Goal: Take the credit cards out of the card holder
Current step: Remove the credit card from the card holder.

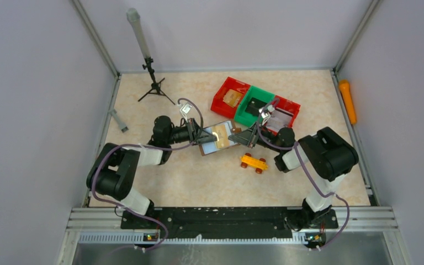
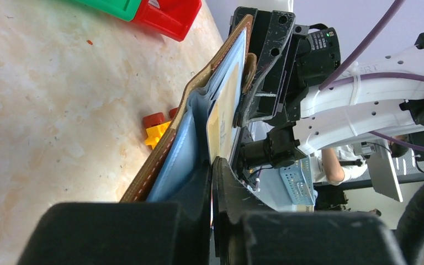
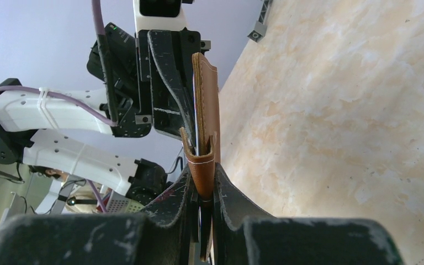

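Observation:
The brown card holder (image 1: 224, 142) hangs open above the table between my two grippers, its greyish-blue pockets (image 2: 179, 149) facing up. My left gripper (image 2: 212, 164) is shut on the near edge of a pale credit card (image 2: 222, 118) that still sits in the holder. On the opposite side, my right gripper (image 3: 203, 175) is shut on the holder's brown leather edge (image 3: 205, 127). From above, the left gripper (image 1: 201, 136) and right gripper (image 1: 244, 136) face each other across the holder. Any other cards are hidden inside the pockets.
A yellow toy car (image 1: 253, 162) lies just in front of the holder. Behind it stand a red bin (image 1: 230, 96), a green bin (image 1: 254, 104) and another red bin (image 1: 285, 113). A small tripod (image 1: 153, 83) stands at the back left, an orange tool (image 1: 348, 101) by the right wall.

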